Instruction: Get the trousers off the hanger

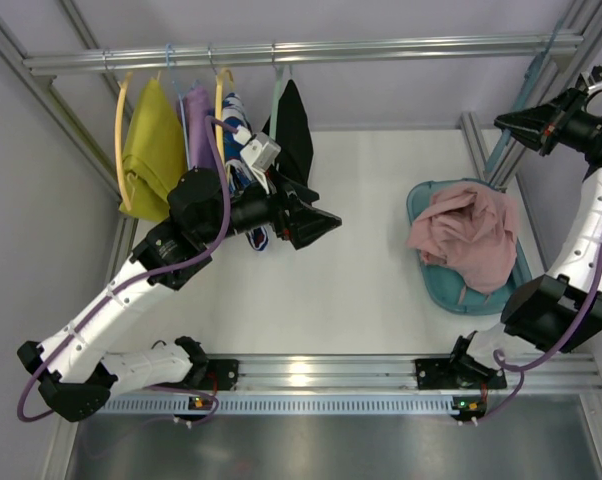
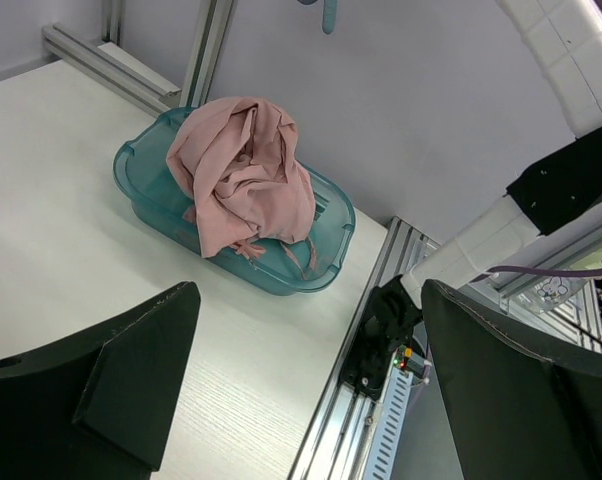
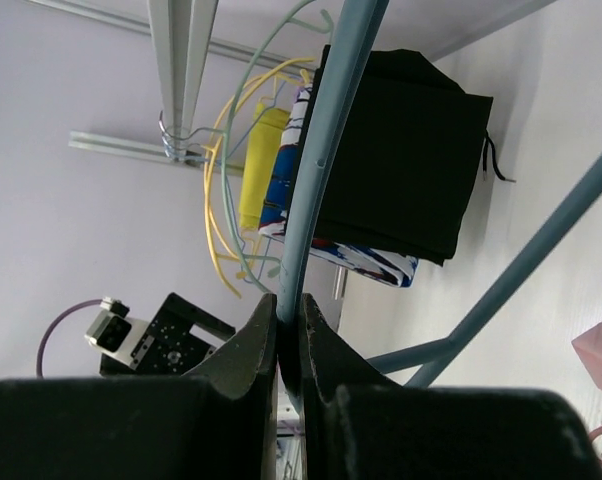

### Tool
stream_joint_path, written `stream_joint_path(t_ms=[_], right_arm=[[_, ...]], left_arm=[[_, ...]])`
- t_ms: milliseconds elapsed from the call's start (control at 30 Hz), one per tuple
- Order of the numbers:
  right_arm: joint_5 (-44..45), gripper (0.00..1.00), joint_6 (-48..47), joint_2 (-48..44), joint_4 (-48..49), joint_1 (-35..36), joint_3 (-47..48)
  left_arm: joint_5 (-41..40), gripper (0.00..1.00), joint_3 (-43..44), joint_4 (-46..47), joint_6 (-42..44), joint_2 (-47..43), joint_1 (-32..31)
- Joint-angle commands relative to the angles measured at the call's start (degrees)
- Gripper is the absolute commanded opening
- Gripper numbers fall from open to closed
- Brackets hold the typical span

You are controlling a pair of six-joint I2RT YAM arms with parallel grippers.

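The pale pink trousers (image 1: 466, 235) lie crumpled in a teal tub (image 1: 433, 275) on the right of the table, off the hanger. In the left wrist view the trousers (image 2: 246, 170) spill over the tub (image 2: 146, 185). The grey-blue hanger (image 1: 530, 82) slants down from the rail's right end. My right gripper (image 1: 506, 122) is shut on its bar, and the right wrist view shows the hanger (image 3: 321, 140) pinched between the fingertips of that gripper (image 3: 289, 312). My left gripper (image 1: 316, 215) hovers open mid-table, left of the tub, and nothing lies between its fingers (image 2: 131, 380).
A metal rail (image 1: 301, 50) crosses the back. Yellow (image 1: 151, 150), purple (image 1: 196, 120), patterned and black (image 1: 296, 130) garments hang on its left part, just behind my left arm. Aluminium frame posts (image 1: 471, 140) stand behind the tub. The arm bases' rail (image 1: 331, 372) runs along the near edge.
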Motion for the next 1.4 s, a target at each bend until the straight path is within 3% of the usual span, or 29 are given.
stream_joint_path(t_ms=[0,233,433,700,1033,1367], right_arm=[[1.5,0.0,1.6,1.4,1.1,-0.9,0.2],[2.7,0.0,-6.4,2.2,-6.6,-0.9,-1.5],[-0.7,0.0,-2.8,2.4,-2.7,-0.6,3.0],[-6.5,0.0,-1.0,-0.7,-0.9,-0.5,1.4],[-3.8,0.0,0.2,-2.2,-1.2,4.1,0.1],[-5.0,0.0,5.5,1.4,6.4,7.5,1.6]], left_arm=[[0.8,0.99,-0.4,3.1,-0.6,-0.9,0.5],[0.8,0.99,-0.7,3.2,-0.7,-0.7,0.6],[1.2,0.99,-1.0,3.1,-0.8,-0.8,0.8],[1.3,0.99,-1.1,3.1,-1.2,-0.7,0.7],[1.4,0.99,-0.9,3.2,-1.8,-0.5,0.7],[1.6,0.99,-1.3,3.1,-2.1,-1.0,1.3]])
